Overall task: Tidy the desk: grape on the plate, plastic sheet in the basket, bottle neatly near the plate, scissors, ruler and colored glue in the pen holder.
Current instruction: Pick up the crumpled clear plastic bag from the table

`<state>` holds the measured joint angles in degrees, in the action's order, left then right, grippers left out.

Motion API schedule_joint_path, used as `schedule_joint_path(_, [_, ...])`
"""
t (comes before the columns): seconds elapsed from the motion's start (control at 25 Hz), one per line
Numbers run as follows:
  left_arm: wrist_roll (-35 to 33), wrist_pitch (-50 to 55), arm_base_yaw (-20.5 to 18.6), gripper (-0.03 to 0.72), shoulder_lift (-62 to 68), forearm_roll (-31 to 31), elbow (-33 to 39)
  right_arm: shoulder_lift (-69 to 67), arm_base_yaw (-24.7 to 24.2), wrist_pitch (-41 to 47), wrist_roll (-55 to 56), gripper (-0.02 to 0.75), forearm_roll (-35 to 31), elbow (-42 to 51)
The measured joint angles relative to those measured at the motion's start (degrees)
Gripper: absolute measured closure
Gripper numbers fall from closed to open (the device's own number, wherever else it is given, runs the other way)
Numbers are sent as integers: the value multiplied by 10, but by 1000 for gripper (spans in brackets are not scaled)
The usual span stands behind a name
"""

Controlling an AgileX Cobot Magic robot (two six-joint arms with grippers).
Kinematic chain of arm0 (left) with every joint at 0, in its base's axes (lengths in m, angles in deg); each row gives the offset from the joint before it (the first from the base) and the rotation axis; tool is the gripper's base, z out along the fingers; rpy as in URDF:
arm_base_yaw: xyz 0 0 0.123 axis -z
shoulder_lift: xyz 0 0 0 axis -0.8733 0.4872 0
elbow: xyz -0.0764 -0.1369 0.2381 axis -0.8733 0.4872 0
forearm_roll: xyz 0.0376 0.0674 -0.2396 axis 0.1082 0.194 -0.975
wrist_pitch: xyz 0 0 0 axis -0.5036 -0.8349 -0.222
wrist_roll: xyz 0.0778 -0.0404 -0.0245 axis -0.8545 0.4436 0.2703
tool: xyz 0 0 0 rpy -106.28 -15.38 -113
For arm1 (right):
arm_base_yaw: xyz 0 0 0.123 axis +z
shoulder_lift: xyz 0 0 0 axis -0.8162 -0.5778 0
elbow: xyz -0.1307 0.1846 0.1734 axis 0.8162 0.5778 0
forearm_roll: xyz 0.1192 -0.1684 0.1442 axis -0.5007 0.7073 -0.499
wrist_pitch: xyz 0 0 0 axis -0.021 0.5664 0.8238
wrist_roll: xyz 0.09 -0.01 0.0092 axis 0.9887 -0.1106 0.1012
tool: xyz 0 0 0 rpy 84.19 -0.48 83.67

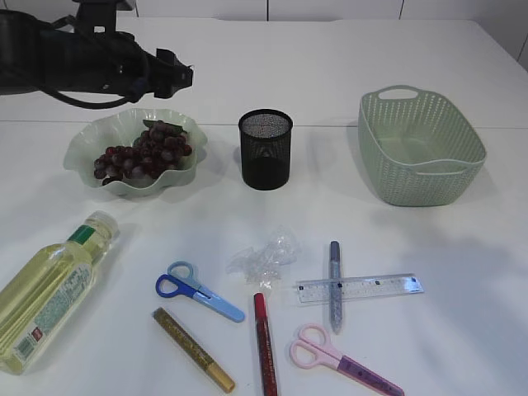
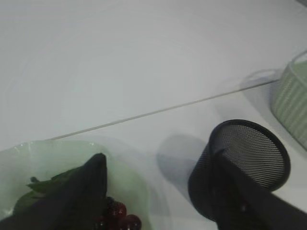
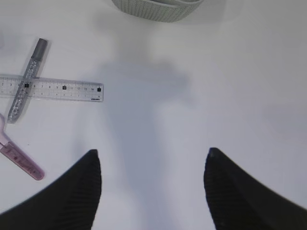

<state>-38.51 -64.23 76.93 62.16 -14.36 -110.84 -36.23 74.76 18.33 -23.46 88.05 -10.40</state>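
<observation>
Left claw hangs above the far rim of the plate in the exterior view, holding nothing; the grape bunch already lies on that plate. Across the bench wait the bottle, plastic sheet, ruler, blue scissors, pink scissors and three glue pens, apart from pen holder and basket.

From the left wrist, its fingers stand wide over grapes.

From the right wrist, the right claw gapes wide above bare bench near the ruler. Likely next: grasping the grape bunch, which calls for the left claw to reach down into the plate.
</observation>
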Motion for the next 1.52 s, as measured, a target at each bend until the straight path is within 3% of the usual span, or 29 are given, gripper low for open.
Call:
schedule_joint_path(0.52, [288,181,0,209,0,243,1,0,0,0,0,216,-1,0])
schedule_joint_path(0.84, [516,252,0,209,0,500,1,0,0,0,0,218,-1,0])
schedule_joint_path(1.24, [692,312,0,209,-31,750,1,0,0,0,0,218,-6,0])
schedule_joint_path(1.4, [800,324,0,238,-61,856,1,0,0,0,0,218,-15,0])
schedule_joint_path(1.52, [853,353,0,258,-80,899,1,0,0,0,0,218,-23,0])
